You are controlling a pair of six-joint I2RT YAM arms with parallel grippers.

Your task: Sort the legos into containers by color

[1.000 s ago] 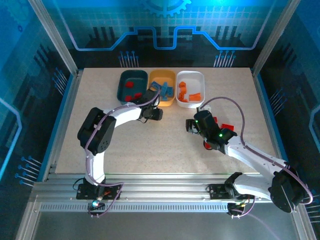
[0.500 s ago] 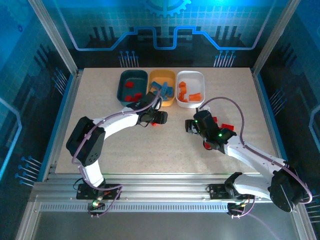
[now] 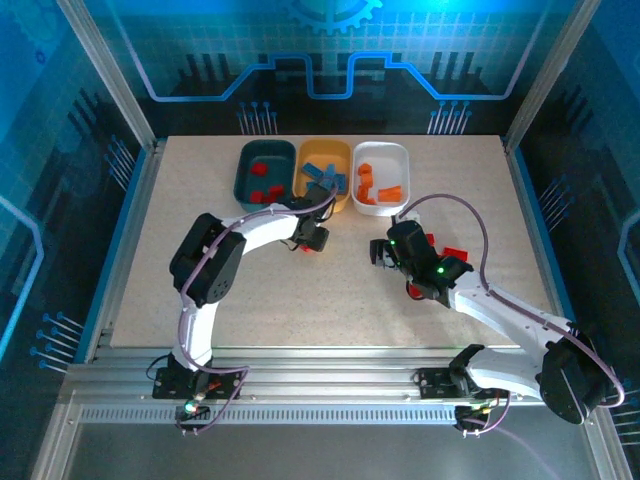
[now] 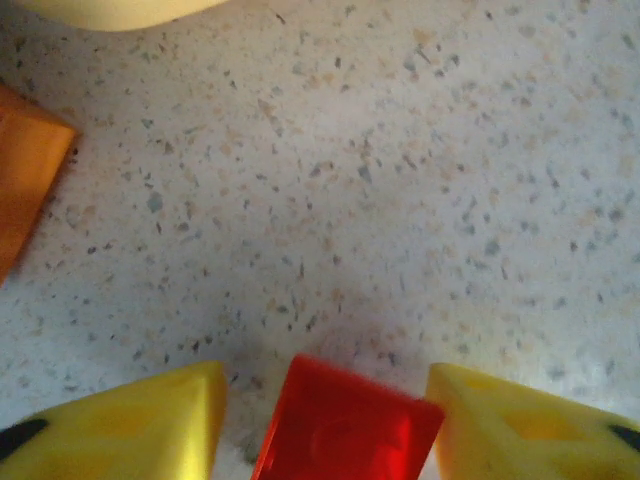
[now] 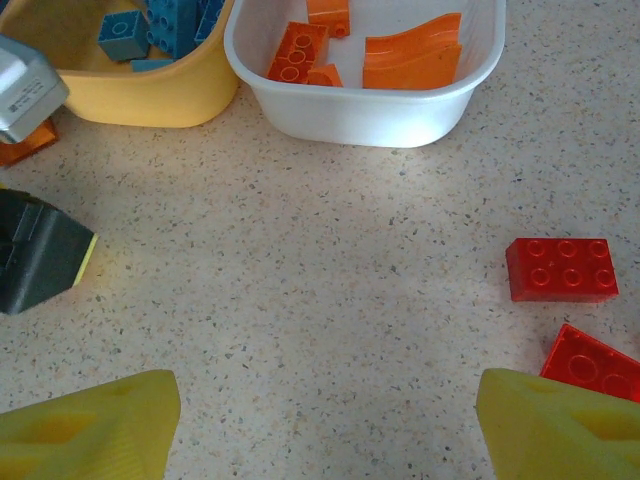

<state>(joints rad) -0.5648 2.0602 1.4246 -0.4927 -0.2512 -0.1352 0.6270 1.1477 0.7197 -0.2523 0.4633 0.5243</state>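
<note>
My left gripper [image 3: 312, 240] is low over the table in front of the yellow-orange tray [image 3: 324, 146], open. A red lego [image 4: 345, 425] lies between its yellow fingertips [image 4: 150, 425], close to the right one with a gap on the left. My right gripper [image 3: 385, 250] hovers open at mid-table over bare surface [image 5: 325, 420]. The teal tray [image 3: 240, 175] holds red legos, the yellow-orange tray [image 5: 150, 100] blue ones, the white tray [image 5: 360, 115] orange ones. Loose red legos [image 5: 560, 268] [image 5: 595, 365] lie to the right. An orange lego [image 4: 25, 190] lies by the yellow-orange tray.
The three trays stand side by side at the back of the table. More red legos [image 3: 453, 253] sit beside the right arm's wrist. The left gripper's black body [image 5: 40, 255] is at the left of the right wrist view. Bare speckled tabletop spreads at front and left.
The left arm's elbow swung left, then back right, while its gripper shifted slightly toward the front and settled around the red lego. The right arm has stayed put.
</note>
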